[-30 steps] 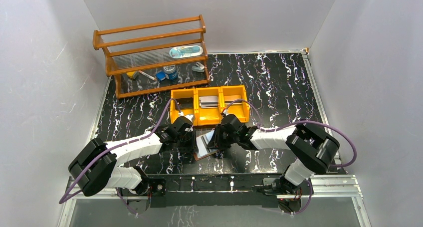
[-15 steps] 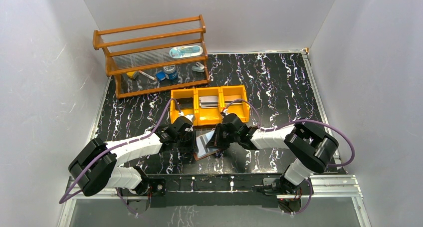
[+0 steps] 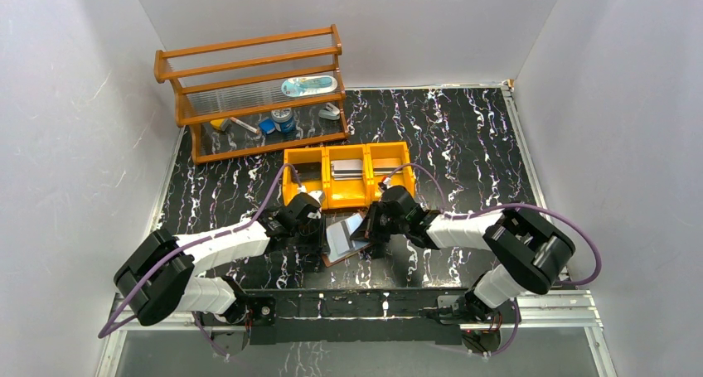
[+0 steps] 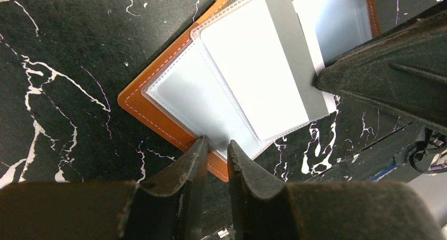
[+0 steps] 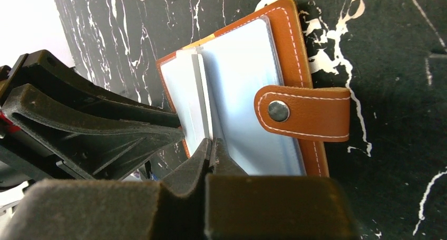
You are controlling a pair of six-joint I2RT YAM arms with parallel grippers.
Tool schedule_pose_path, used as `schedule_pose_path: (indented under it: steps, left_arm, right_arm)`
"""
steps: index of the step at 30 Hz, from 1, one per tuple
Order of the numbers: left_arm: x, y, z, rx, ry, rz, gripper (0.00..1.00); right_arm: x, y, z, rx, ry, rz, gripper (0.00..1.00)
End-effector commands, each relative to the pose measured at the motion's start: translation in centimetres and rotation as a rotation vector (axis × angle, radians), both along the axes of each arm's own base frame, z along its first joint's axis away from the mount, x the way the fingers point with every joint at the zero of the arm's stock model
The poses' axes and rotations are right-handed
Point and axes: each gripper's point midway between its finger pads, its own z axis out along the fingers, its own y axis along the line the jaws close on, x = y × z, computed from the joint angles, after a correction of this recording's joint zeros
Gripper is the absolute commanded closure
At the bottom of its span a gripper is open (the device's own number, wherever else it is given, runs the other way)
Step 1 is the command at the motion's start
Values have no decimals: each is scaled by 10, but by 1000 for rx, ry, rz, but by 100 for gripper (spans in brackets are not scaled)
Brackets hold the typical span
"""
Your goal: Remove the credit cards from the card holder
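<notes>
Snapping shut just now, the right gripper (image 5: 212, 145) is clenching 1 pale grey plastic card (image 4: 253, 66) in the brown leather card holder (image 4: 134, 101), so extraction is beginning. The left gripper (image 4: 216, 147) is resting on the holder's edge, and I cannot tell whether it is gripping.

Orange tray (image 3: 346, 200), wooden rack (image 3: 249, 42), black marbled tabletop (image 3: 464, 145)

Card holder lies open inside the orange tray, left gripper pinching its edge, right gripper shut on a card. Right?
Not inside it: the top view shows the card holder open on the black table, in front of the orange tray. The left gripper pinches its edge; the right gripper is shut on a card.
</notes>
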Motion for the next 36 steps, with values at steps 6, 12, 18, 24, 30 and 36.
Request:
schedule_pose_path:
  steps: [6, 12, 18, 24, 30, 36]
  left_arm:
    - [-2, 7, 16, 27, -21, -5, 77]
    - [20, -12, 61, -66, -124, 10, 63]
    - [23, -41, 59, -150, -86, -52, 59]
    - [-9, -1, -9, 24, 63, -8, 65]
    - [-14, 8, -19, 63, 77, -11, 69]
    - [-13, 8, -17, 57, 71, -9, 69]
  right_arm:
    - [-11, 16, 12, 114, 12, 111, 96]
    - [-11, 15, -2, 95, 48, 88, 95]
    - [-11, 15, -7, 97, 64, 77, 95]
    - [-8, 14, 2, 112, 48, 51, 92]
    - [-9, 19, 16, 189, 51, 73, 82]
    - [-11, 22, 16, 223, 62, 86, 87]
